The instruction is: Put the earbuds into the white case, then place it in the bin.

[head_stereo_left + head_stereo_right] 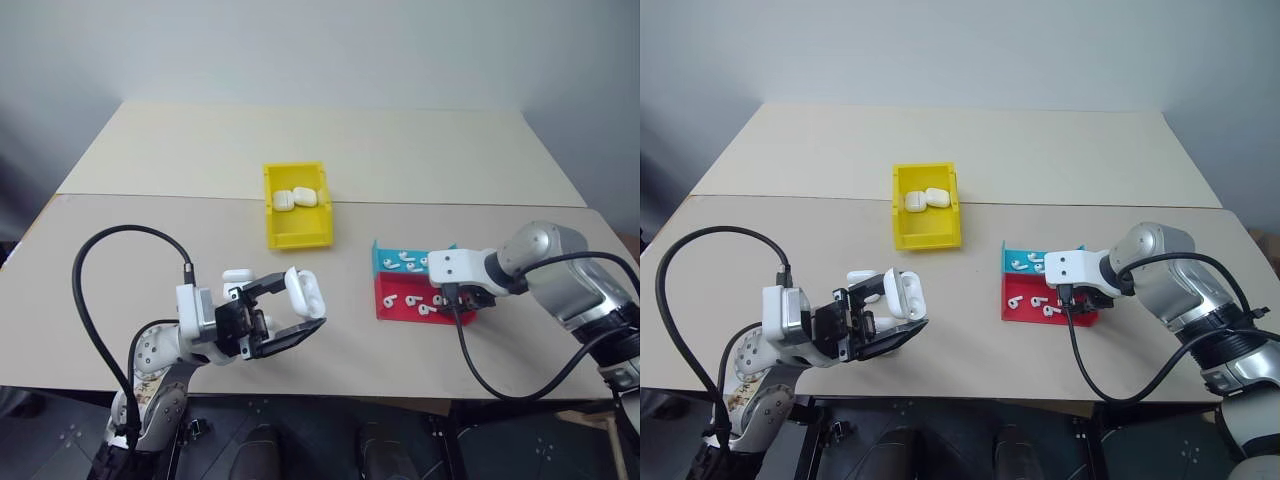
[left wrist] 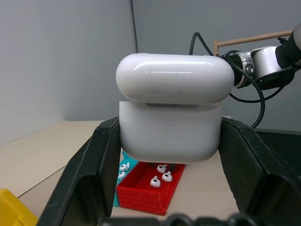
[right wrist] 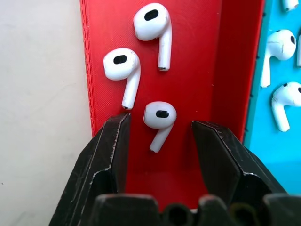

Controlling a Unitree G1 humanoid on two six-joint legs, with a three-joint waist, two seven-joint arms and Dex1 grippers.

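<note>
While four earbuds (image 3: 160, 117) lie loose in the red half of a shallow tray (image 1: 395, 312), the right gripper (image 3: 160, 141) hangs over them with its fingers parted, one earbud sitting in the gap between the two tips and touching neither. Two more earbuds rest just beyond it on the red floor, and others lie in the teal half (image 3: 282, 94) alongside, behind a low dividing wall. One fingertip (image 3: 113, 136) stands close to the red tray's outer wall, with bare tabletop directly past it.

Near the table's front edge the left gripper (image 1: 285, 310) is clamped on a white case (image 2: 169, 132), lid (image 2: 174, 77) swung up, its fingers pressing the case body from both sides. It is held clear of the table (image 1: 150, 230), facing across toward the tray. A second case (image 1: 238, 274) lies on the table just behind the left gripper.

Farther back, about midway between the arms, the yellow bin (image 1: 296, 235) holds two closed cases (image 1: 295, 198) at its far end; its near end is bare. Open tabletop separates bin from tray and bin from the left gripper, and the table's whole far half is free. A seam runs across the table level with the bin's middle.
</note>
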